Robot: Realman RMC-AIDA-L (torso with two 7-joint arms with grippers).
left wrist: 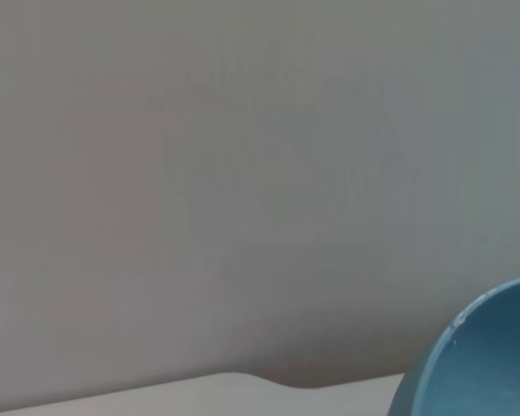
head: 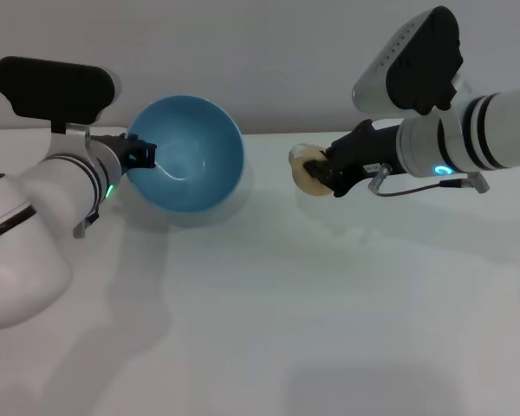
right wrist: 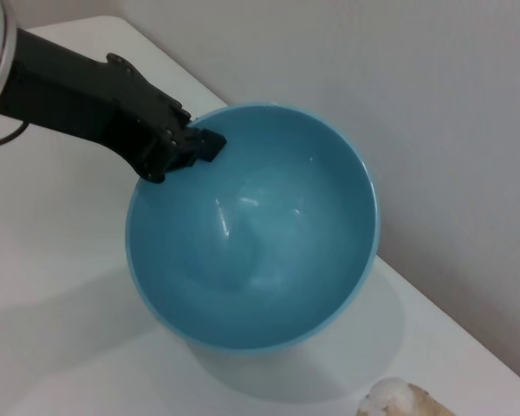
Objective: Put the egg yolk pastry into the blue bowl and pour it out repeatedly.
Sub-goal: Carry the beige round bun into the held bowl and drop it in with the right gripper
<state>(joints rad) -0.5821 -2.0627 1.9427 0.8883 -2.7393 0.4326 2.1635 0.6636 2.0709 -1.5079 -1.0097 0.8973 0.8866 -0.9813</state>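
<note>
Egg yolk pastry (head: 307,171), a pale tan lump, is held off the white table (head: 269,329) by the right gripper (head: 319,173), whose black fingers are closed around it; in the head view it sits at about three o'clock from the blue bowl (head: 191,156), apart from it with a strip of bare table between them. The right arm is seen reaching in from the three o'clock edge of the head view, with a green-blue light glowing on its wrist. The blue bowl is gripped by the left gripper (head: 141,154), whose fingers are clamped on the rim at the bowl's nine o'clock side. The bowl is tipped, its opening turned up and toward the pastry, and its glossy inside is seen to hold nothing. A soft shadow is cast on the table beneath it. In the right wrist view the blue bowl (right wrist: 251,251) fills the middle, the left gripper (right wrist: 186,147) is seen pinching its rim, and only a small part of the egg yolk pastry (right wrist: 399,400) shows at the frame's edge. In the left wrist view only an edge of the blue bowl (left wrist: 481,364) is seen against the plain grey wall (left wrist: 243,173).
</note>
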